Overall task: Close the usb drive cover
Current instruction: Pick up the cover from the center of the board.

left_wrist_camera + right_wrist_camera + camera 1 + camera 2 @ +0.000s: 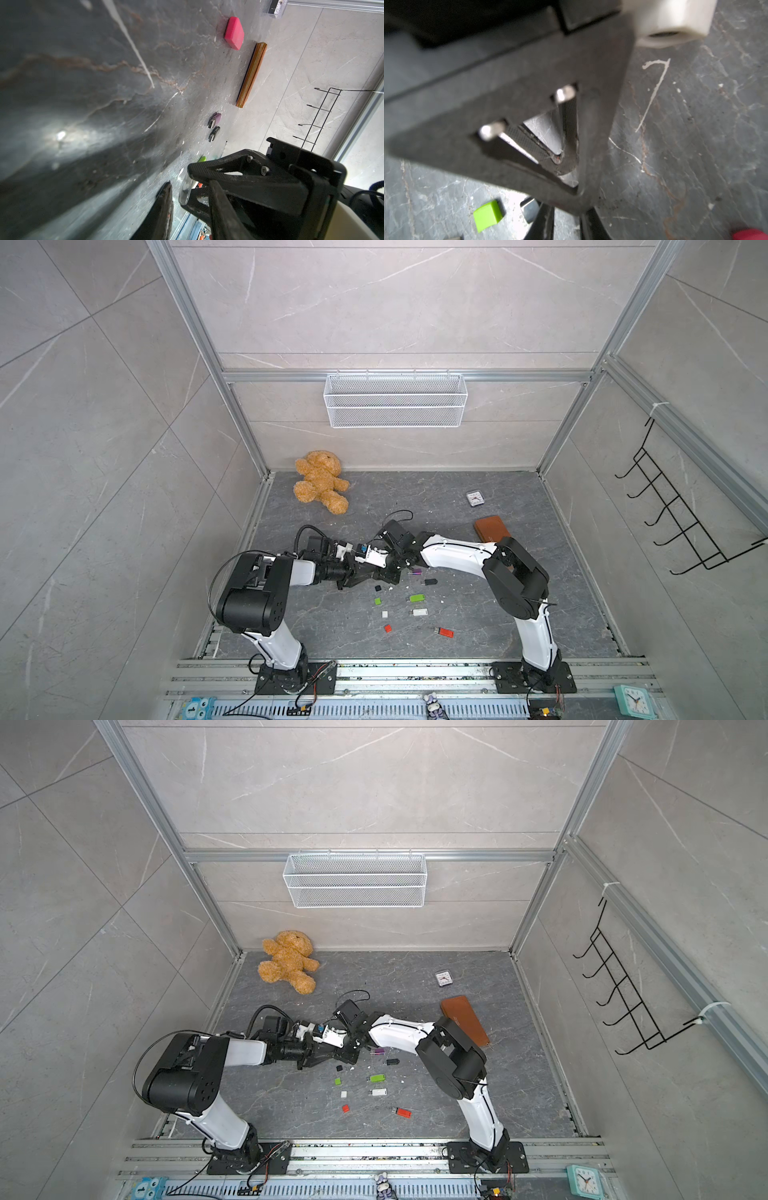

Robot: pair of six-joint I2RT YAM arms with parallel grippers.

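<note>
Matte black left gripper [189,187] spread, clear rounded cap [185,194] between | right gripper [565,209] slightly open

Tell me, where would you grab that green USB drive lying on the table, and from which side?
Probably grip the green USB drive by its plastic body, across the two long sides, coming straight down. It lies flat on the table, bare metal plug sticking out one end, with free space along both long sides.
</note>
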